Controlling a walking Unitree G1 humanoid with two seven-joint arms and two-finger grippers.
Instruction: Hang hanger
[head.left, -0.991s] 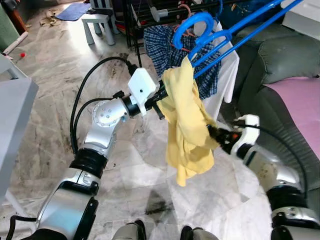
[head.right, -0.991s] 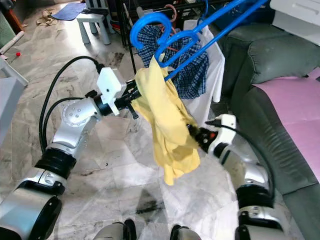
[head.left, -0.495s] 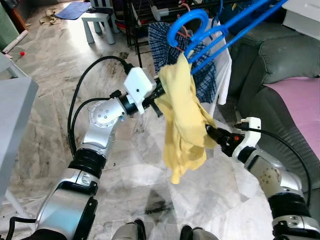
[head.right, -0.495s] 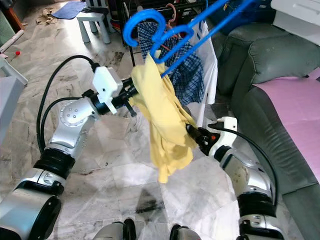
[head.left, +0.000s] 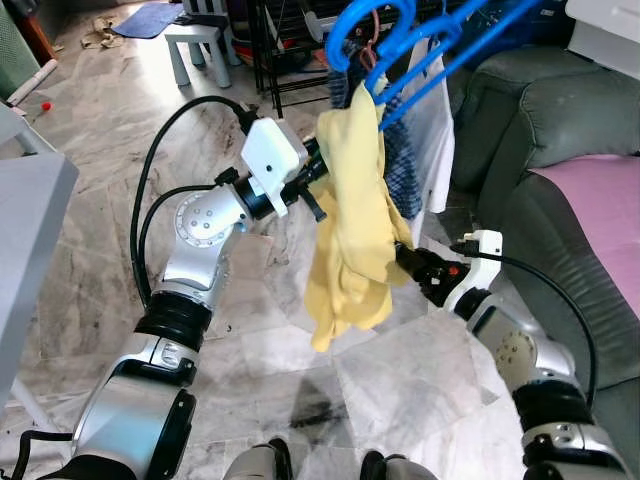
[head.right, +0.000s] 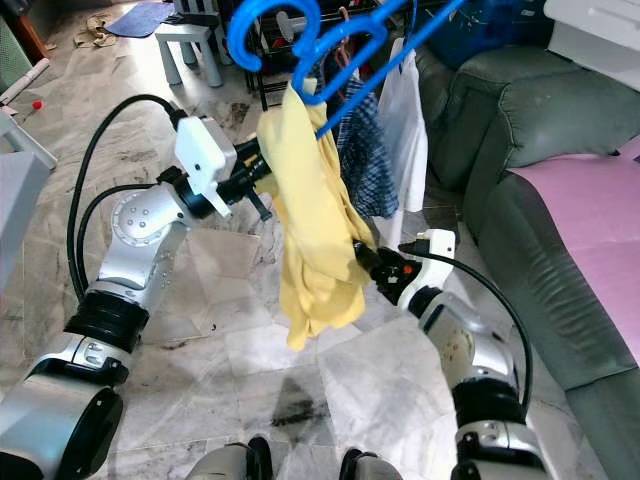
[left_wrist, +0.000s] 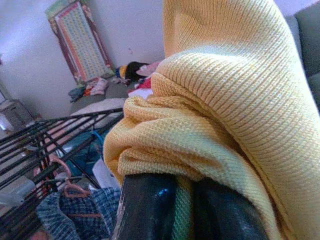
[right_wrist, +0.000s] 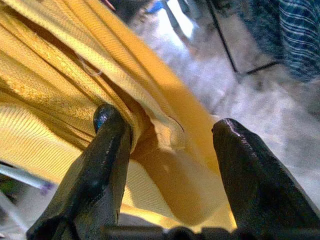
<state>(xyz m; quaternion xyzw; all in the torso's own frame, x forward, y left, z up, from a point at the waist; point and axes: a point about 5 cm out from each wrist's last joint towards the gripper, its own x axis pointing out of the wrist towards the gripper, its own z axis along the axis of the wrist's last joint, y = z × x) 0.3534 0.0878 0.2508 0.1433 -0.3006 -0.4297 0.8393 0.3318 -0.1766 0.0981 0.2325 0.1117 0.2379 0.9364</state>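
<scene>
A blue plastic hanger (head.left: 338, 48) carries a yellow knitted garment (head.left: 350, 220) that hangs down from it in front of me. My left gripper (head.left: 318, 185) is raised and shut on the top of the yellow garment (left_wrist: 215, 100), just under the hanger's hook. My right gripper (head.left: 405, 262) is at the garment's lower right side. In the right wrist view its fingers (right_wrist: 105, 150) stand apart with a fold of yellow cloth (right_wrist: 150, 115) between them. The hanger's hook is in the air in front of the black clothes rack (head.left: 275, 40).
A plaid shirt (head.left: 405, 175) and a white garment (head.left: 435, 140) hang on the rack behind the hanger. A grey-green sofa (head.left: 540, 110) with a pink cover (head.left: 600, 200) stands on the right. A small stool (head.left: 195, 45) stands far left, and a grey table edge (head.left: 30, 200) is beside me.
The left gripper has carried the hanger and yellow garment up and to the left, closer to the rack. The right gripper followed leftward along the garment's lower edge.
</scene>
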